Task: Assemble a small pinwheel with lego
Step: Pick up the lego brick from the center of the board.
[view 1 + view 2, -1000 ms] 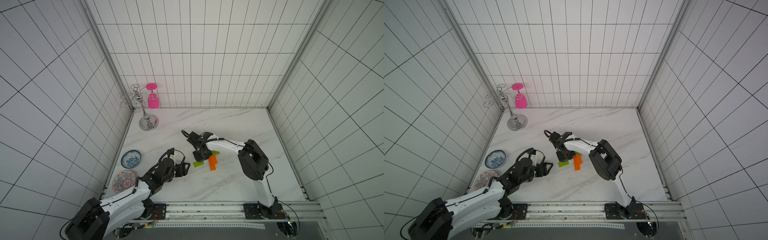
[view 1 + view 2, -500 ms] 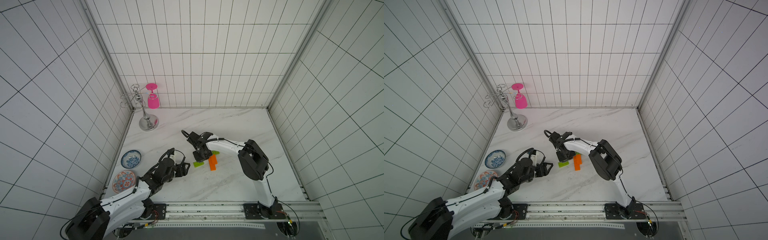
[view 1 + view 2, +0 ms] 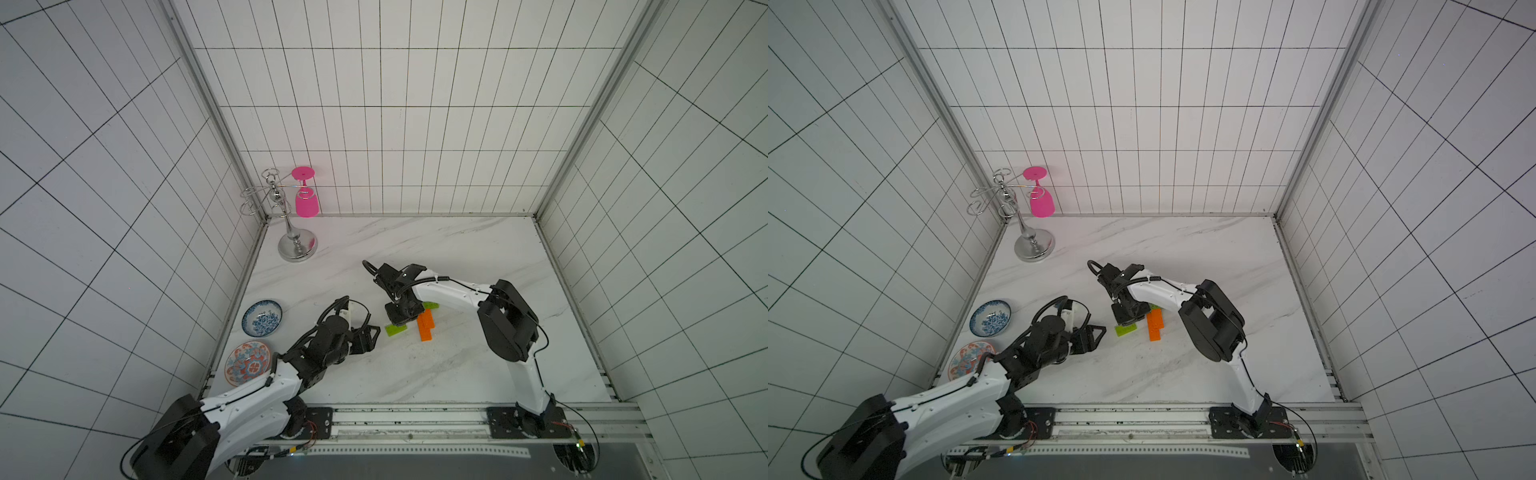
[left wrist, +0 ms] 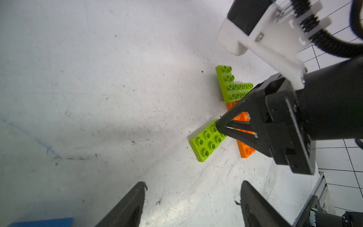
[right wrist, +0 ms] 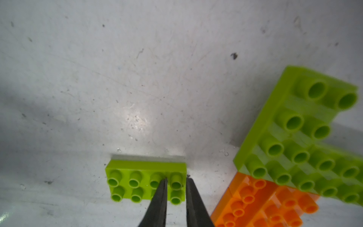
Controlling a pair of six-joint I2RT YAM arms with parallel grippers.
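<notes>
One loose lime-green lego brick [image 5: 137,182] lies flat on the marble table [image 3: 415,374]. My right gripper [image 5: 176,179] is part open around its end row of studs, one finger between the studs and one against the brick's end. In both top views the gripper [image 3: 401,320] [image 3: 1127,318] covers part of that brick [image 3: 395,329] [image 3: 1126,330]. Beside it lies the partly built pinwheel: crossed lime-green bricks [image 5: 294,127] on a stepped orange stem [image 5: 265,202] [image 3: 425,326]. My left gripper [image 4: 194,184] [image 3: 374,334] is open over bare table, just short of the loose brick [image 4: 206,141]. A blue piece [image 4: 43,222] shows at the frame edge.
A chrome glass stand [image 3: 297,245] with a hanging pink glass [image 3: 306,203] stands in the back left corner. Two patterned plates [image 3: 262,318] [image 3: 248,363] lie along the left wall. Tiled walls close three sides, and the arms' rail [image 3: 415,419] runs along the front.
</notes>
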